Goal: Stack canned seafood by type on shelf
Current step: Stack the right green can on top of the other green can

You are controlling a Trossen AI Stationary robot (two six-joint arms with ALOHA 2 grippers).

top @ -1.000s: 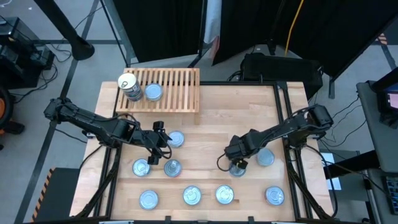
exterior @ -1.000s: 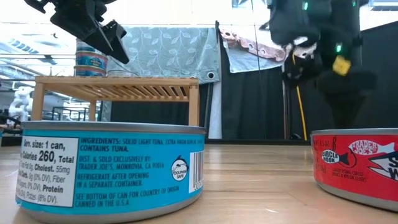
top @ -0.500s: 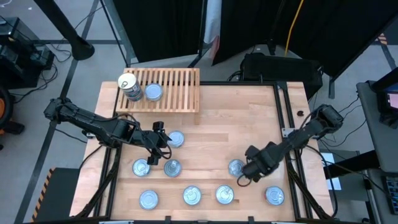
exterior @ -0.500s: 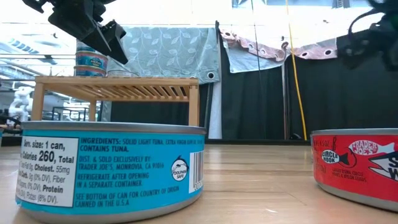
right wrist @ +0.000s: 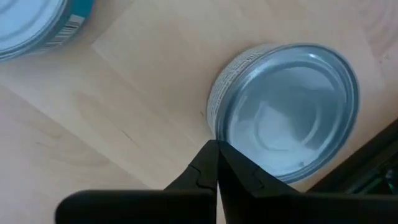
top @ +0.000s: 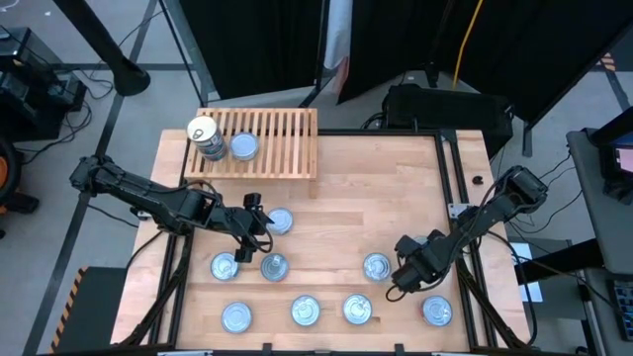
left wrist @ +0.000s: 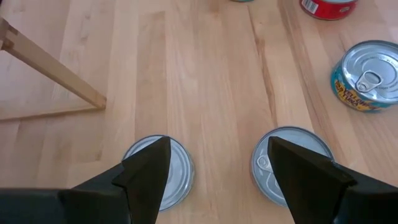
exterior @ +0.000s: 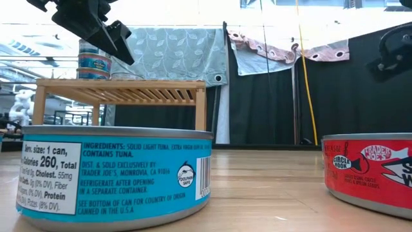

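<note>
High view: a stack of tins [top: 220, 139] and a single tin sit at the shelf's [top: 272, 138] 9 o'clock end, the rest on the table [top: 346, 198] toward 6. Left gripper [top: 259, 229] hangs spread among them. Only the right wrist view shows the right gripper [right wrist: 217, 148] pinched empty beside a tin [right wrist: 289, 106].

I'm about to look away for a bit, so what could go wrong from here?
The right claw is shut and hangs low beside a can near the table's edge; a sweep could knock it off. The left claw is open above two cans lying close together, so a descent might bump both.
</note>
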